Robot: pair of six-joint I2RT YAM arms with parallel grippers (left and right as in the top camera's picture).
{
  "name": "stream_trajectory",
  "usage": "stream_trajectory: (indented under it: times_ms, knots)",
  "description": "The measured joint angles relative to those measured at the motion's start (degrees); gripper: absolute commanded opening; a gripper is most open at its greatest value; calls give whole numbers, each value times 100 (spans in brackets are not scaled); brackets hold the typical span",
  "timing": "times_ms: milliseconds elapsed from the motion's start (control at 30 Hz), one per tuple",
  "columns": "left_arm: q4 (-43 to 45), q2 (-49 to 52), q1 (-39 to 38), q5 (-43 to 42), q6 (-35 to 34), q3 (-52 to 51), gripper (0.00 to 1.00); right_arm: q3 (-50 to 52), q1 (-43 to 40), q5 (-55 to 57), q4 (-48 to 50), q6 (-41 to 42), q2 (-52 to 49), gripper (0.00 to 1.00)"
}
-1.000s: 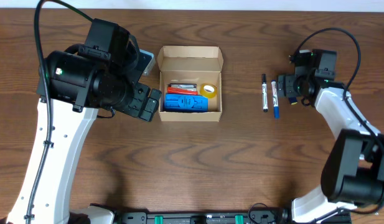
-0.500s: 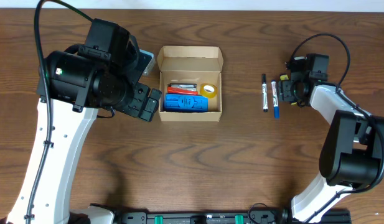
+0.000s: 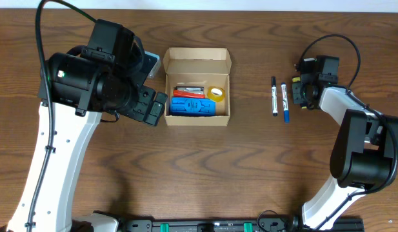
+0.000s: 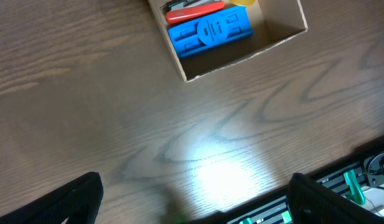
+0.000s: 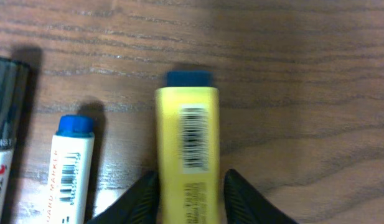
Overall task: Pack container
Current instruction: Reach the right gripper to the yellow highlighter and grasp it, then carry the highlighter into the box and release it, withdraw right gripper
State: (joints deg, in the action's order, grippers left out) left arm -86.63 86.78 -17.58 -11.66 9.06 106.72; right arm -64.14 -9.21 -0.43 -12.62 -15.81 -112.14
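Note:
The container [image 3: 197, 58] is an open tan cardboard box at the table's middle, also seen in the left wrist view [image 4: 241, 57]. Inside lie a blue item [image 3: 192, 106], a red item [image 3: 189, 94] and a yellow tape roll [image 3: 216, 94]. My right gripper [image 5: 190, 199] is down on the table to the right of the box, its fingers still closing around a yellow marker [image 5: 187, 137] with a blue cap. My left gripper [image 4: 195, 205] hangs wide open over bare wood beside the box, holding nothing.
A black marker [image 3: 274, 95] and a white marker with blue cap [image 3: 284, 102] lie side by side just left of my right gripper [image 3: 300, 90]. The left arm's bulky body [image 3: 95, 74] stands close against the box's left side.
The right gripper's fingers have closed in from wide apart toward the yellow marker, and its wrist shifted slightly. The left arm and the box have not moved.

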Motion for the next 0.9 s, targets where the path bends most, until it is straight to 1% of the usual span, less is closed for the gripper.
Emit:
stream_trajectory:
  times_ms: [133, 267, 467, 600, 767, 900]
  knots:
    - [0, 0, 0, 0, 0, 0, 95, 0, 0, 2, -4, 20, 0, 25]
    - [0, 0, 0, 0, 0, 0, 95, -15, 0, 4, -15, 72, 0, 19]
    - [0, 0, 0, 0, 0, 0, 95, -22, 0, 2, -46, 286, 2, 19]
    - [0, 0, 0, 0, 0, 0, 95, -114, 2, -92, -328, 433, 68, 20]
    - [0, 0, 0, 0, 0, 0, 95, -542, 79, -433, -876, 511, 516, 20]
    - [0, 0, 0, 0, 0, 0, 95, -1154, 457, -752, -1141, 511, 1180, 17]
